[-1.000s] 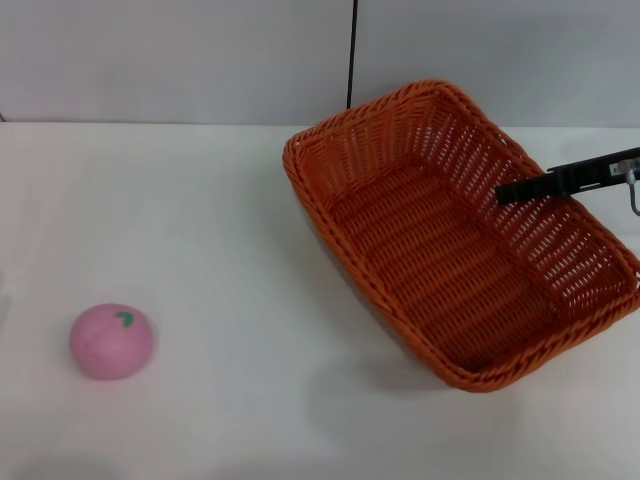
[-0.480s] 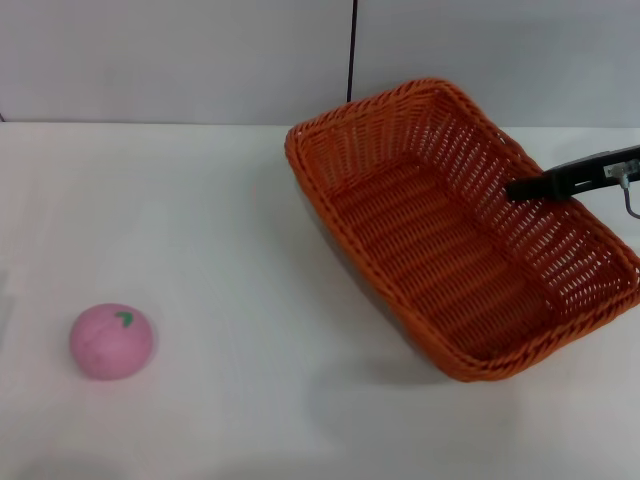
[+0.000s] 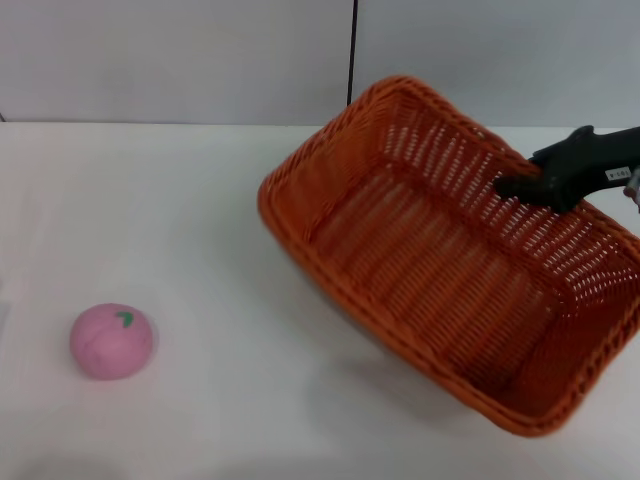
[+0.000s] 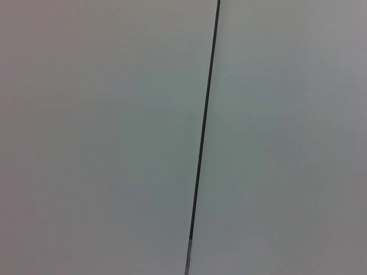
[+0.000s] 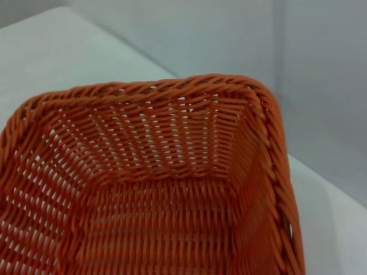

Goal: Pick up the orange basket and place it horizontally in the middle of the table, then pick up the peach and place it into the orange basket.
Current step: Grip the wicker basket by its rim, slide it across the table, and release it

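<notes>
Head view: the orange basket (image 3: pixel 440 270) is sitting toward the right side of the white tabletop (image 3: pixel 200 220), tilted, its open mouth facing up and toward the camera. The near-right corner is riding low by the tabletop's front edge; the far-left rim is standing higher. A shadow is showing under the basket's left long side, so that side appears to be off the surface; whether any part is touching the tabletop cannot be told.

The right hand (image 3: pixel 535 185) is reaching in from the right edge, dark and clamped over the basket's far-right long rim, one fingertip showing inside the wall. It is gripping the basket by that rim.

The peach (image 3: pixel 112 341) is lying on the tabletop at the near left, well apart from the basket, leaf mark facing up. Nothing is touching it.

Right wrist view: the camera is looking down into the basket (image 5: pixel 155 189), showing the woven floor, the open-weave end wall and the braided rim, with bare tabletop (image 5: pixel 69 51) and a pale wall beyond. The hand's own fingers are not showing here.

Left wrist view: only a pale wall (image 4: pixel 103 137) with a thin dark vertical seam (image 4: pixel 203 137) is showing. The left hand is not appearing in any view.
</notes>
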Controlling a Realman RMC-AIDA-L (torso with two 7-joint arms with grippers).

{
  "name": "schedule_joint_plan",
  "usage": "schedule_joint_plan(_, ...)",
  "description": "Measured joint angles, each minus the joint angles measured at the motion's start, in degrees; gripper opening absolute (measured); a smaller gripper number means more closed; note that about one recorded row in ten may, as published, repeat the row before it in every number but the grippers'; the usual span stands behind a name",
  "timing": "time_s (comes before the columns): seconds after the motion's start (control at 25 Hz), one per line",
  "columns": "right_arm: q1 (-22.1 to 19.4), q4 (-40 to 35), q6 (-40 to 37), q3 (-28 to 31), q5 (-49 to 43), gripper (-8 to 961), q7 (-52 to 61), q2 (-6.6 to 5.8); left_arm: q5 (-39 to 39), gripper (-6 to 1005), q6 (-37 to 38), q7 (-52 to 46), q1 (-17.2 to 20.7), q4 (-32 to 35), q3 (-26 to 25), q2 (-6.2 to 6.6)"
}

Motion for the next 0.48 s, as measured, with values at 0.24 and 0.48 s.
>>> schedule_joint_plan(0.24, -1.38, -3.94, -2.31, -4.02, 2.74, 159, -12.58, 0.18, 0.00, 627, -1.38, 0.45, 0.64, 0.07, 0.00, 0.10)
schedule_joint_plan(0.48, -1.67, -6.33, -2.08, -7.20, 5.37, 167, -25.63, 0.50, 0.00, 621, -3.19, 0.56, 0.94, 0.58, 0.00, 0.16)
